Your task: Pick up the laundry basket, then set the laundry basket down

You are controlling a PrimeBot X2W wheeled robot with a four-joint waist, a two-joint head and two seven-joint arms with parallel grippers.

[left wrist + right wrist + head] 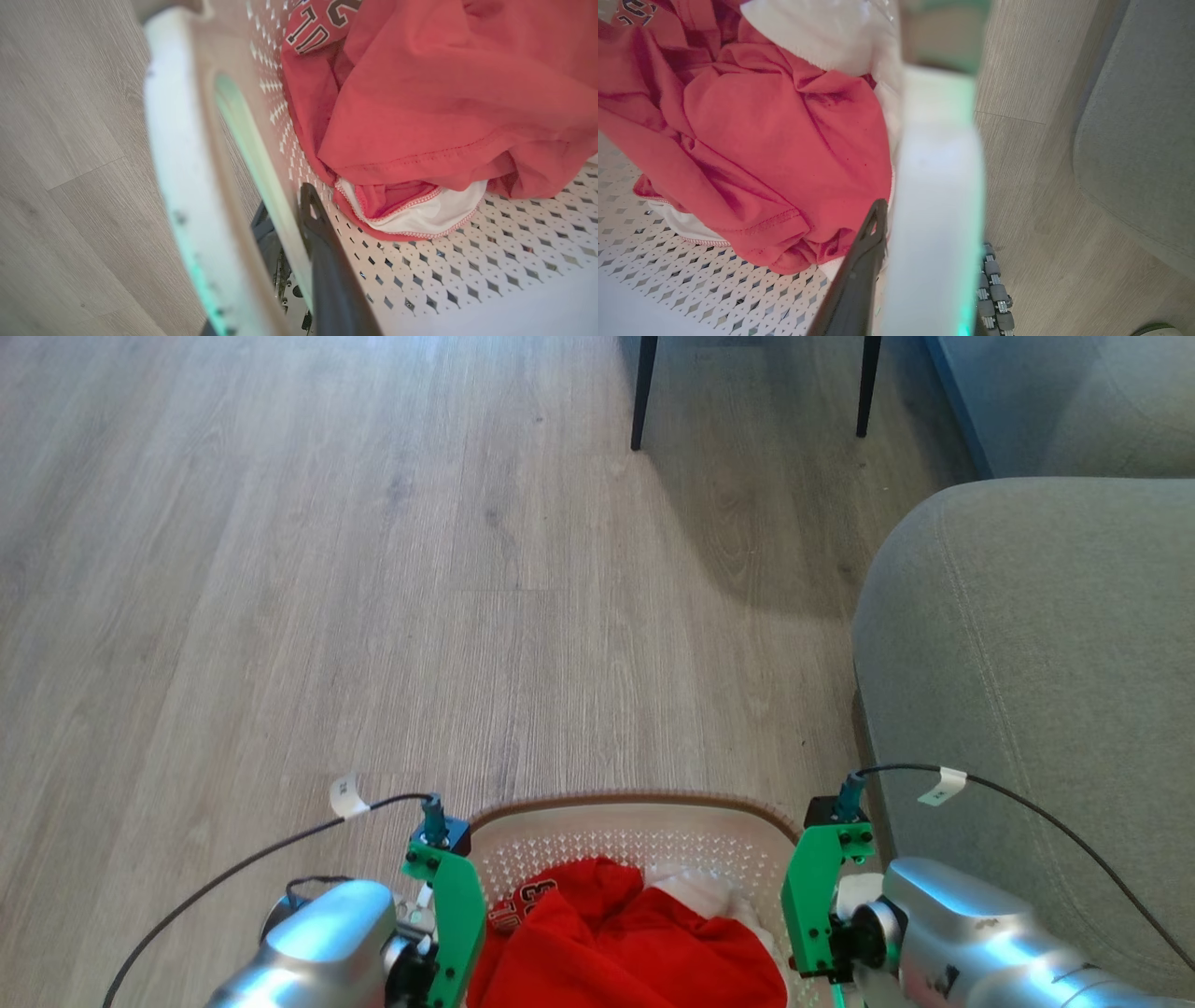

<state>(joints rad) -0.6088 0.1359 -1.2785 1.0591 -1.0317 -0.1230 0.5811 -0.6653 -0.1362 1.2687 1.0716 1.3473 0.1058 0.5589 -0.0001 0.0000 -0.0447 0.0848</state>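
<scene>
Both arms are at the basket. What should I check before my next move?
1. Left gripper straddles the laundry basket handle, a finger each side: ok.
2. Right gripper: inner finger against the handle, outer finger hidden: cannot tell.
3. Red garment and white garment lie inside the basket: ok.
4. Sofa close beside the right forearm: not ok, I'd avoid swinging right.
5. Floor ahead bare up to the chair legs: ok.
6. Basket off the floor: cannot tell.
</scene>
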